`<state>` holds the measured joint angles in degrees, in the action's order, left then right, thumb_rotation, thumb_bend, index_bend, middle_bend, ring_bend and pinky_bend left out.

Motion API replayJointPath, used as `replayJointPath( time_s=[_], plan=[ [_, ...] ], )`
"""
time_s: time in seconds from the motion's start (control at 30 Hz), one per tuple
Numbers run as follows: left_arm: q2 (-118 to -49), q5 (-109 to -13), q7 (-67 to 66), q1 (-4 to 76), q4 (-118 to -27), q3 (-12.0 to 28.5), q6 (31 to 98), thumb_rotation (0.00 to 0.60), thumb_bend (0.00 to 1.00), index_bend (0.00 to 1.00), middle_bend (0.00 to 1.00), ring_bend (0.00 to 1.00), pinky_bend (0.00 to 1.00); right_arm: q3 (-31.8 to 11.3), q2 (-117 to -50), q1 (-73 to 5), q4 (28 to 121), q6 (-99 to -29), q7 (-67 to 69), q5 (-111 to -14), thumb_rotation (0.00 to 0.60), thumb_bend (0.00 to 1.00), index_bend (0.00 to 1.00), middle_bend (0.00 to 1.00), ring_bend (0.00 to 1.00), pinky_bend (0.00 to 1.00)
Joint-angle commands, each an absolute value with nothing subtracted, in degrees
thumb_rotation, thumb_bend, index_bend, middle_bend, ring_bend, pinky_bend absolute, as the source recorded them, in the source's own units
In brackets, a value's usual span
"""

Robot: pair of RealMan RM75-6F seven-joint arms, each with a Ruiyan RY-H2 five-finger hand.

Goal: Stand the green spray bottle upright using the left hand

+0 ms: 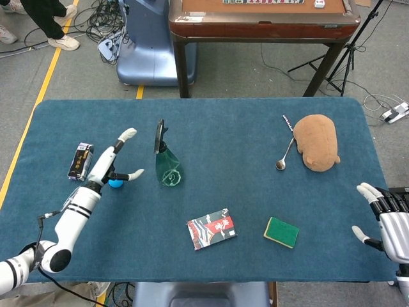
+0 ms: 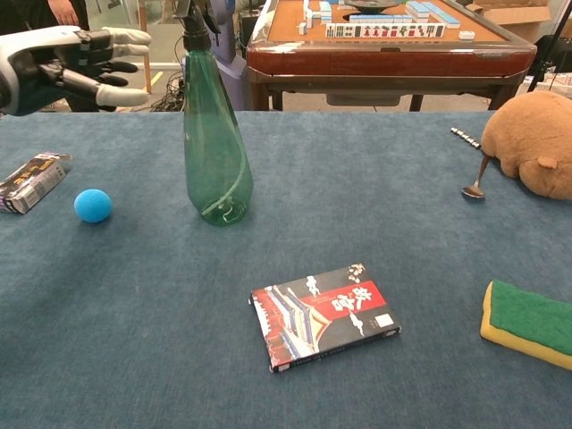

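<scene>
The green spray bottle [image 1: 167,165] [image 2: 213,147] stands upright on the blue table, its black nozzle on top. My left hand [image 1: 114,161] [image 2: 71,64] hovers to the left of the bottle, apart from it, fingers spread and holding nothing. My right hand [image 1: 385,219] hovers by the table's right front edge, fingers apart and empty; the chest view does not show it.
A small blue ball [image 2: 93,205] and a dark packet [image 1: 80,160] lie left of the bottle. A red and black booklet [image 2: 323,314], a green sponge [image 1: 282,231], a spoon [image 1: 283,155] and a brown plush toy [image 1: 317,142] lie to the right.
</scene>
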<state>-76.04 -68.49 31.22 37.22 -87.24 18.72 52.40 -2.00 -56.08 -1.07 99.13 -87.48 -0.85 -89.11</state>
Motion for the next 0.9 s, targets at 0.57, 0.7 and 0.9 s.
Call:
replayJointPath(
  time_s=[0.57,0.7,0.9],
  plan=[
    [-67.8,-74.0,0.3,21.4,-91.5,8.6,77.4,0.600,0.26,0.09,0.00,0.00,0.00,-2.5,-57.0,-2.7,96.5,-85.1,1.8,-88.3,0.600,0.18,0.18,0.18,0.12,0.16],
    [-67.7,-75.4,-4.7,17.7,-93.2,6.3,82.2,0.600,0.26,0.09,0.00,0.00,0.00,-2.4,-57.3,-2.9,96.0,-84.8,2.6,-88.5,0.600,0.18,0.18,0.18,0.12,0.17],
    [-67.5,-77.2,-8.9,13.9,-95.3,3.4,85.6,0.600,0.26,0.10,0.00,0.00,0.00,-2.2,-57.8,-3.2,95.6,-84.3,3.1,-88.7,0.600,0.18,0.18,0.18,0.12,0.18]
  ],
)
